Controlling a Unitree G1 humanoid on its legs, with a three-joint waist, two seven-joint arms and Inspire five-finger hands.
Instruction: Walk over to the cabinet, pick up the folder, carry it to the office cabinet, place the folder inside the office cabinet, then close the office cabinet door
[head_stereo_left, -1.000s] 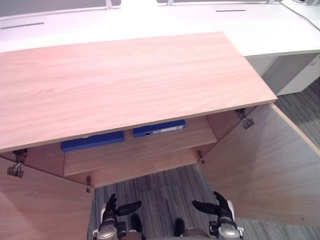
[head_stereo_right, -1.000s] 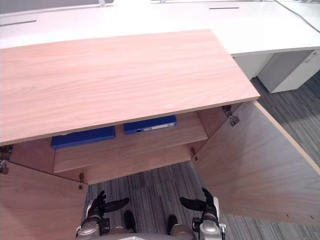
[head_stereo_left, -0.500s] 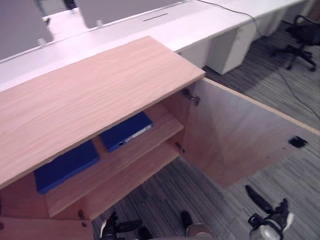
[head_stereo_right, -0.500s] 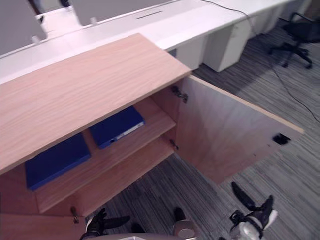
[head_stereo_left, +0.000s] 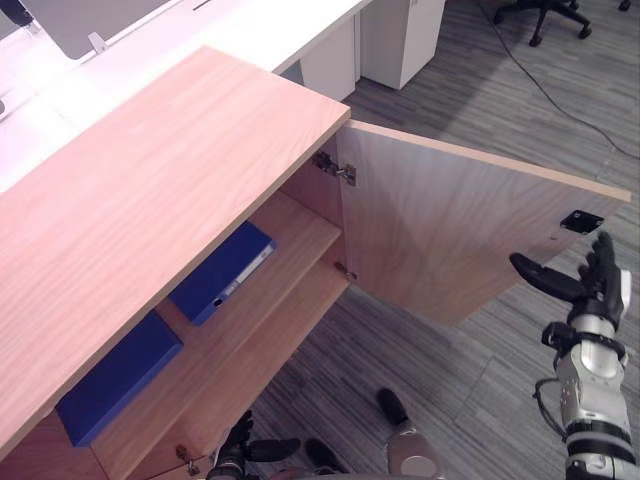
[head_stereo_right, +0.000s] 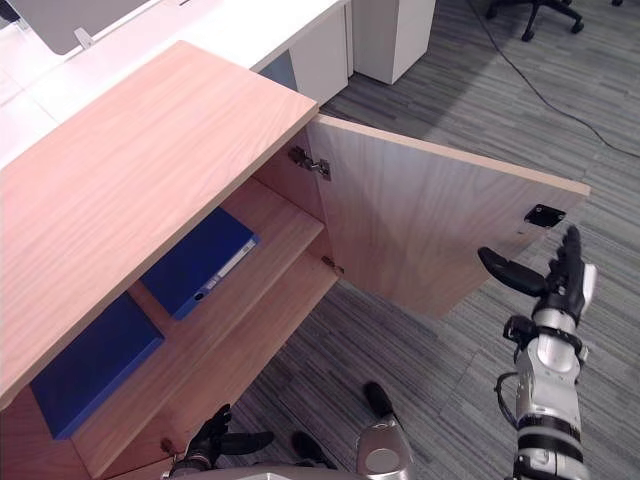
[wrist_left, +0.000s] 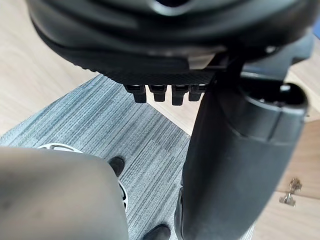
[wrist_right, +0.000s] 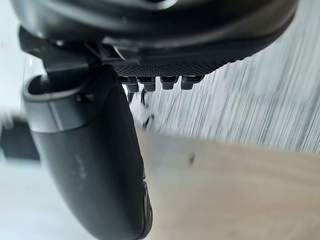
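Since the folder (head_stereo_left: 222, 272) lies flat on the shelf (head_stereo_left: 297, 225) inside the cabinet (head_stereo_left: 150, 190), closing seems next: the right hand (head_stereo_left: 596, 285) hangs near the free edge of the door (head_stereo_left: 450, 235), fingers straight and empty (left hand (head_stereo_left: 246, 451) low, likewise slack).

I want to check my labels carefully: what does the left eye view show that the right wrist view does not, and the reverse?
Left eye view alone: a blue folder and a second folder lying flat on the upper shelf, the cabinet top, and the left hand low near the floor. Right wrist view alone: the underside of the fingers, straight and empty. Both: the right hand, the open wooden door, the grey carpet.
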